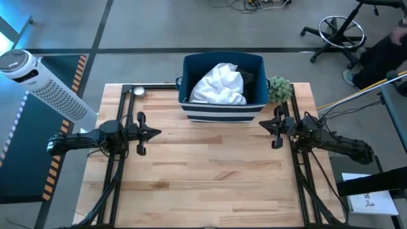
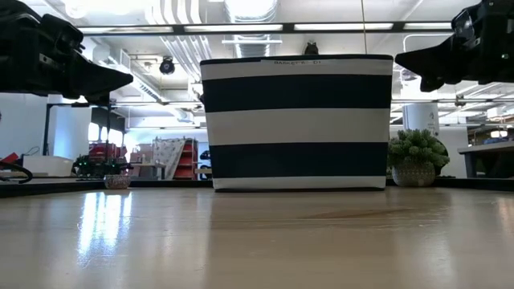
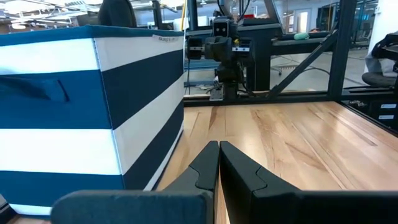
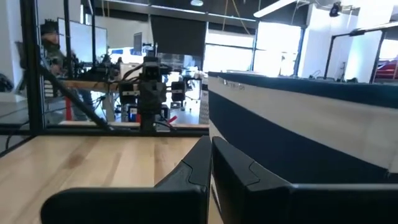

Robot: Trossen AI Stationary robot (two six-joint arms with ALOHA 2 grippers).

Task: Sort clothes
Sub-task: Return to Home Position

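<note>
A navy bin with white stripes [image 1: 222,109] stands at the table's far middle. A large white garment [image 1: 219,86] lies bunched inside it, with a dark grey piece [image 1: 249,79] beside it against the bin's right wall. The other clothes are hidden or out of view. My left gripper [image 1: 158,133] is shut and empty above the table's left side, pointing toward the right. My right gripper [image 1: 262,124] is shut and empty above the table's right side, pointing toward the left. The shut fingers show in the left wrist view [image 3: 219,149] and the right wrist view [image 4: 210,144].
A small green plant [image 1: 280,89] stands right of the bin, near my right gripper. A small round metal object [image 1: 137,91] lies at the table's far left. Bare wooden tabletop [image 1: 210,178] spreads between the arms and toward the near edge.
</note>
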